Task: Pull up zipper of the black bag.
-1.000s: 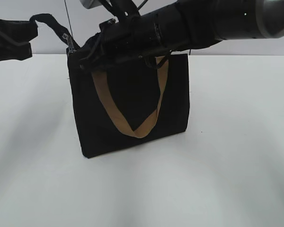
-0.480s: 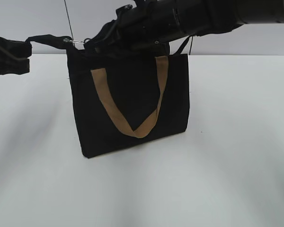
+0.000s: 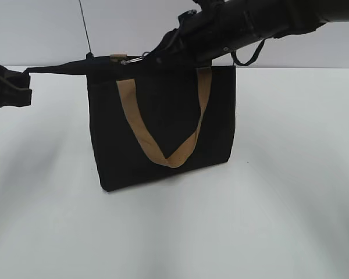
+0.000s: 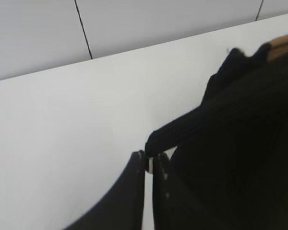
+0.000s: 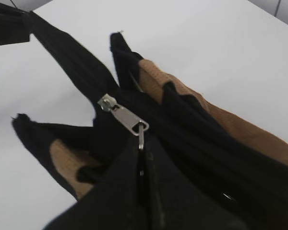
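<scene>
zipper [image 5: 122, 115] pinched at right pincer [image 5: 143, 143] tips, atop black bag [image 3: 163, 128]

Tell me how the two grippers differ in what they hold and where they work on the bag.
The left gripper pinches a black fabric tab stretched out sideways from the black bag; the right gripper grips the ring of the silver zipper pull. The left works beyond the bag's left edge, the right above its top edge. Both are shut.

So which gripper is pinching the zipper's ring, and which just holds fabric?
The right gripper pinches the silver zipper by its ring; the left gripper only clamps the black strip at the black bag's end.
</scene>
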Available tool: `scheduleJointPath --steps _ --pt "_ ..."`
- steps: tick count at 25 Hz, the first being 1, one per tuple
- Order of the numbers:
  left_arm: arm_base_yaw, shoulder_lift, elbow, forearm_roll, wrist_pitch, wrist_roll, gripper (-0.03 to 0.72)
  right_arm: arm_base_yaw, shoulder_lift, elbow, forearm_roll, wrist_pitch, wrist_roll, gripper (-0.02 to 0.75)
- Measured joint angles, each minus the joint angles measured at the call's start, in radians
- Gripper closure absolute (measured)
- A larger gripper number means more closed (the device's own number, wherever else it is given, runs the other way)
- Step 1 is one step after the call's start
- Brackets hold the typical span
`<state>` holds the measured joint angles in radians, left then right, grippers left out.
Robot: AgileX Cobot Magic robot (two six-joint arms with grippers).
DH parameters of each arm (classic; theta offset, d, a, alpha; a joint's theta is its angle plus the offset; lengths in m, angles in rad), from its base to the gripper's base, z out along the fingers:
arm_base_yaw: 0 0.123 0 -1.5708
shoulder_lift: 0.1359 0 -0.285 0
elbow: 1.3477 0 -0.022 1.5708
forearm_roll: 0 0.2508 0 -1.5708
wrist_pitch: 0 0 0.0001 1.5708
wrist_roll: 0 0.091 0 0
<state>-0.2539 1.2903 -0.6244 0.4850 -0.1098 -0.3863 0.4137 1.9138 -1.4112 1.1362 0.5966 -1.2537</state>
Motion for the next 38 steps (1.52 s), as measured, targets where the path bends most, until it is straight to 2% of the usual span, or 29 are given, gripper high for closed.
scheduleJointPath --steps 14,28,30,31,32,34,36,38 --pt "0.000 0.000 0.000 -0.002 0.030 0.000 0.687 -0.178 -0.052 0.000 -0.098 0.024 0.038 0.753" --pt "0.000 0.000 0.000 -0.021 0.030 0.000 0.679 -0.191 -0.053 0.000 -0.163 0.043 0.086 0.738" --pt "0.000 0.000 0.000 -0.035 0.030 0.000 0.631 -0.190 -0.054 0.000 -0.163 0.054 0.087 0.661" --pt "0.000 0.000 0.000 -0.050 0.029 0.000 0.575 -0.188 -0.054 0.000 -0.163 0.058 0.087 0.605" --pt "0.000 0.000 0.000 -0.065 0.029 0.000 0.511 -0.187 -0.055 0.000 -0.165 0.065 0.088 0.522" --pt "0.000 0.000 0.000 -0.108 0.034 0.000 0.333 -0.187 -0.060 0.000 -0.166 0.095 0.088 0.340" --pt "0.000 0.000 0.000 -0.159 0.061 0.000 0.213 -0.187 -0.073 0.000 -0.168 0.128 0.090 0.212" --pt "0.000 -0.002 0.000 -0.223 0.120 0.000 0.162 -0.187 -0.089 0.000 -0.179 0.155 0.109 0.158"
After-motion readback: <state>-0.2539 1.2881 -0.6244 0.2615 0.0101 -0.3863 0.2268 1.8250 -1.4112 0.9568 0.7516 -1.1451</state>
